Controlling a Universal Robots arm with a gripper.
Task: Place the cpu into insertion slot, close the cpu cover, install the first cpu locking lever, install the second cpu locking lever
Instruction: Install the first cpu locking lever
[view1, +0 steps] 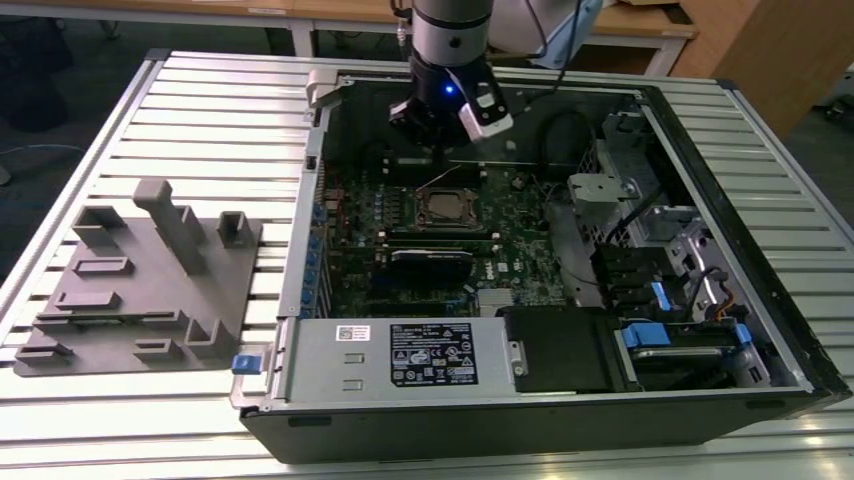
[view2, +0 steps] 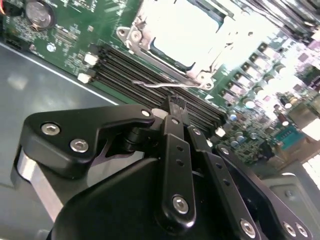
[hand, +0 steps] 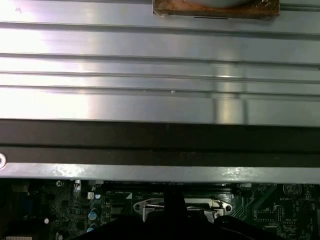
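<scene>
The cpu (view2: 181, 31) lies in the insertion slot (view1: 445, 206) on the green board, its silvery top showing through the window of the cpu cover (view2: 141, 44), which lies flat over it. A thin wire locking lever (view2: 161, 84) runs along the socket's edge; in the exterior view the lever (view1: 441, 179) stands up at a slant. My gripper (view2: 175, 104) hangs just above that lever, its black fingers (view2: 174, 145) shut together with nothing seen between them. In the exterior view the gripper (view1: 445, 158) is just behind the socket, inside the case.
The open computer case (view1: 747, 180) lies on a slatted metal table (view1: 200, 120). A black card (view1: 430, 262) and drive bays (view1: 667, 340) sit inside it. A grey fixture block (view1: 147, 280) stands at the exterior view's left. Long memory slots (view2: 130, 67) run beside the socket.
</scene>
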